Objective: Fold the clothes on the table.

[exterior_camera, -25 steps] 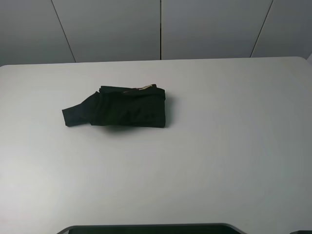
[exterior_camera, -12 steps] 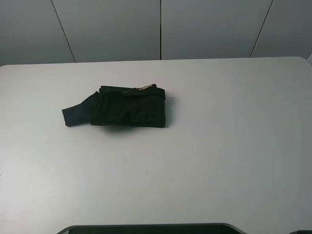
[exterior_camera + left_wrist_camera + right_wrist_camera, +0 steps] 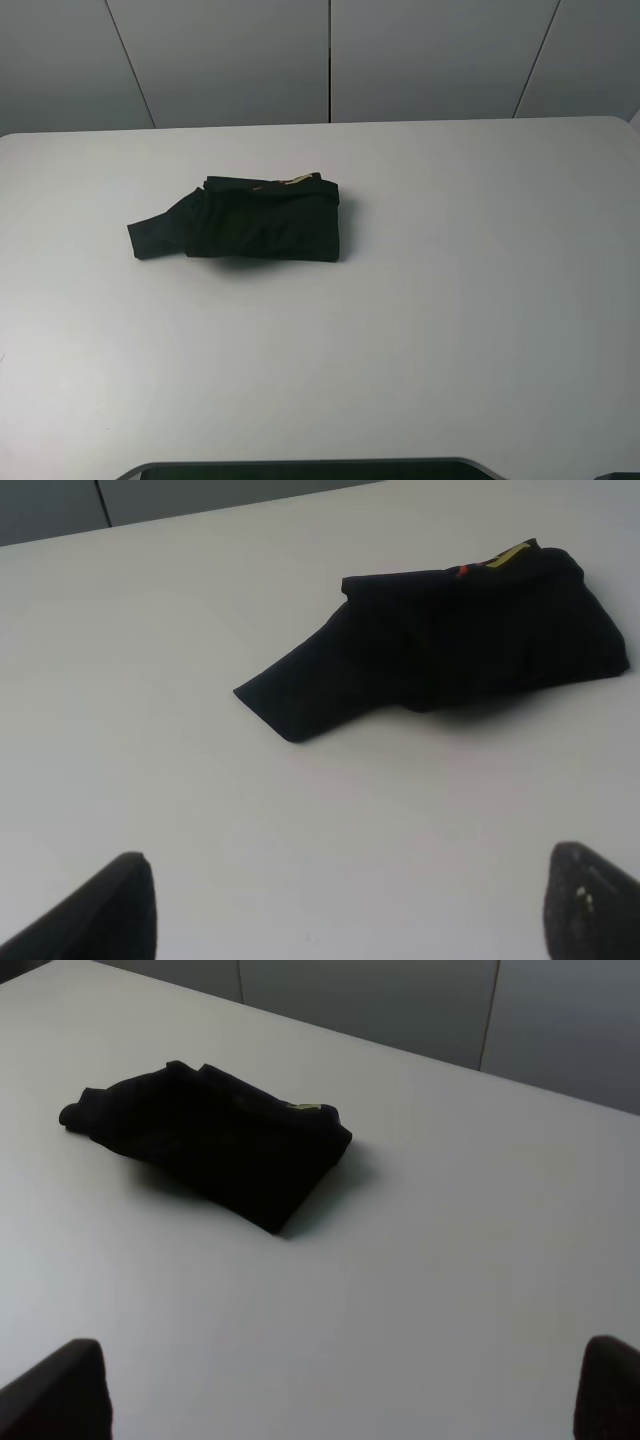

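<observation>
The black T-shirt (image 3: pixel 262 222) lies folded into a compact bundle on the white table (image 3: pixel 450 300), left of centre, with one sleeve sticking out to the left. A bit of yellow and red print shows at its far edge. It also shows in the left wrist view (image 3: pixel 450 640) and in the right wrist view (image 3: pixel 215 1140). My left gripper (image 3: pixel 345 905) is open, well short of the shirt, above bare table. My right gripper (image 3: pixel 345 1390) is open too, away from the shirt. Neither arm shows in the exterior high view.
Grey wall panels (image 3: pixel 330 60) stand behind the table's far edge. A dark curved edge (image 3: pixel 300 468) shows at the bottom of the exterior high view.
</observation>
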Robot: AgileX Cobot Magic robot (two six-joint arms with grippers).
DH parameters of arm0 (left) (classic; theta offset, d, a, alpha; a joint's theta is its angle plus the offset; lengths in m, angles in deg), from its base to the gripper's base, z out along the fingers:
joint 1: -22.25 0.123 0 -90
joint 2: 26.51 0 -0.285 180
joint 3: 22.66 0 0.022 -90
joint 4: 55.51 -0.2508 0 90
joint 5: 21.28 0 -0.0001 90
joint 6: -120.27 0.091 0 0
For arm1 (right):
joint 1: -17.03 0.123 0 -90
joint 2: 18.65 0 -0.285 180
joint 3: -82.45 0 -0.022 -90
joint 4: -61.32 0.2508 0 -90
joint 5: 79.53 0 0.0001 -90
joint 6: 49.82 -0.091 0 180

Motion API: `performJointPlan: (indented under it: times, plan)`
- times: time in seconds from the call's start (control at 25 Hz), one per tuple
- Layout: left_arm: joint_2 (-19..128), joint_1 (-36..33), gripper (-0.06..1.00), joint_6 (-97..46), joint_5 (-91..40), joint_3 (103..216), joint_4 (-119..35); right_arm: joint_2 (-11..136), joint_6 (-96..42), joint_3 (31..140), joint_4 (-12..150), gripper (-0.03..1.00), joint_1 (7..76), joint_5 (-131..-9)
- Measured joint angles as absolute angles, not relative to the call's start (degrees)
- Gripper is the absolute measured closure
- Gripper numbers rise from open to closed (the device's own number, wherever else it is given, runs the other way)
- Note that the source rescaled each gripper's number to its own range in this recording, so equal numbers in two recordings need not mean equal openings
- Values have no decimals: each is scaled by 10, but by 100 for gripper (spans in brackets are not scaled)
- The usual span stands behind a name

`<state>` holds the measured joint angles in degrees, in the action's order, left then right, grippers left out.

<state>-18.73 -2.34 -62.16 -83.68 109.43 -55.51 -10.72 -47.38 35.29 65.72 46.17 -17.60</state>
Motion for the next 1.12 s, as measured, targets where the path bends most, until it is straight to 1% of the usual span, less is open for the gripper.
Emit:
performJointPlan:
  times: [0.4,0.52,0.64,0.92,1.0,1.12]
  plan:
    - [-187,-22,-5,-622,-837,1094,-555,-109,-476,346,663,-3,462,-166]
    - [-187,-3,-5,-622,-837,1094,-555,-109,-476,345,663,-3,440,-166]
    - [-187,37,-5,-622,-837,1094,-555,-109,-476,345,663,-3,379,-167]
    - [-187,133,-5,-622,-837,1094,-555,-109,-476,345,663,-3,205,-167]
    - [-187,143,-5,-622,-837,1094,-555,-109,-476,345,663,-3,183,-167]
    - [-187,147,-5,-622,-837,1094,-555,-109,-476,345,663,-3,180,-167]
